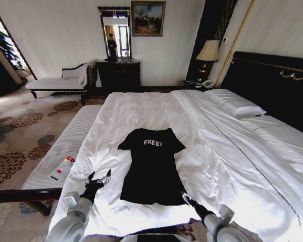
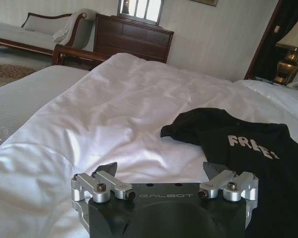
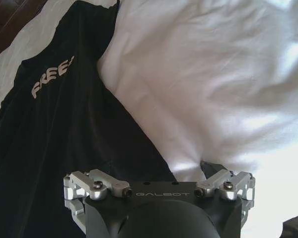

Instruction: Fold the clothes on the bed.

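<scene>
A black "FREE" T-shirt (image 1: 152, 169) lies flat on the white bed (image 1: 141, 108), near its foot. The left gripper (image 1: 98, 180) hovers beside the shirt's left hem, fingers spread wide. The right gripper (image 1: 185, 197) sits at the hem's right corner, also spread wide, one finger over the fabric.

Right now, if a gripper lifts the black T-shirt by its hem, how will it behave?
The T-shirt lies flat and thin on the bed, so it would probably drape limply rather than hold shape. It looks light. Pushed, it would likely bunch and wrinkle on the soft sheet instead of sliding whole.
</scene>
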`<state>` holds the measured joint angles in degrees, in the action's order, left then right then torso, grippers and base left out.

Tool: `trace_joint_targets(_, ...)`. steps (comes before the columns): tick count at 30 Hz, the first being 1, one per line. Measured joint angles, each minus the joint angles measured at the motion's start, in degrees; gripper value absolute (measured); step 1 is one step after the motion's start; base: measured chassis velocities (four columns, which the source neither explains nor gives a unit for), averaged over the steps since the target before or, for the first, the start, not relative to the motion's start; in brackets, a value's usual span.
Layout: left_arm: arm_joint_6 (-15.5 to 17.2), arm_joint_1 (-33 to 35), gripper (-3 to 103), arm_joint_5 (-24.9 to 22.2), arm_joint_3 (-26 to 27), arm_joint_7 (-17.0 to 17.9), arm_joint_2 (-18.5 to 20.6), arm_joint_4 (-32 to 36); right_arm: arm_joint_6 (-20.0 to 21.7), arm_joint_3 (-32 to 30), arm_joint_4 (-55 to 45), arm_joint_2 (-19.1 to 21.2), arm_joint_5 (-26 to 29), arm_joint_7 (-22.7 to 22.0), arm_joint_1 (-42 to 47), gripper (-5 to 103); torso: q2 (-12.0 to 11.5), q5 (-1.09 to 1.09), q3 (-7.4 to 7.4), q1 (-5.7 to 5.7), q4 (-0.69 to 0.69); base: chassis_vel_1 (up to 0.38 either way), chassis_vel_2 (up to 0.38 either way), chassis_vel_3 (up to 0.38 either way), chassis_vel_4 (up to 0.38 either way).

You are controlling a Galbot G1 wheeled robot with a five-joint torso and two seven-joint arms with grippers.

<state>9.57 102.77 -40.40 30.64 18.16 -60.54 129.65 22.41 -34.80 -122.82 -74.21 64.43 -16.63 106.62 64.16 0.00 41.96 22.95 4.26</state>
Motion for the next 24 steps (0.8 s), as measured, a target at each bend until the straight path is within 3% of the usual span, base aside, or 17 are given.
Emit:
trace_joint_targets(8,0.18,-1.85,100,0.16,-1.26,0.39,-0.65,-1.32,-0.69,0.72,-0.48,-3.37,0.76,-0.31,-0.37,72,0.0,-0.01,0.0,0.0,0.0,0.0,0.0,0.0,0.0)
trace_joint_targets(14,0.88,-2.56,100,-0.05,-1.59,1.25,-0.44,-1.5,-1.23,1.19,-0.7,-3.67,-0.52,-1.23,0.32,56,0.0,-0.01,0.0,0.0,0.0,0.0,0.0,0.0,0.0)
trace_joint_targets(18,1.26,-2.66,100,-0.57,-1.69,1.73,-0.35,-1.69,-1.26,1.24,-1.81,-4.06,-0.73,-1.68,0.99,34,0.0,0.0,0.0,0.0,0.0,0.0,0.0,0.0,0.0)
trace_joint_targets(24,1.6,-2.76,100,-0.67,-2.52,2.12,-0.34,-1.83,-1.28,0.99,-2.65,-4.1,-0.74,-2.49,1.21,18,0.0,0.0,0.0,0.0,0.0,0.0,0.0,0.0,0.0)
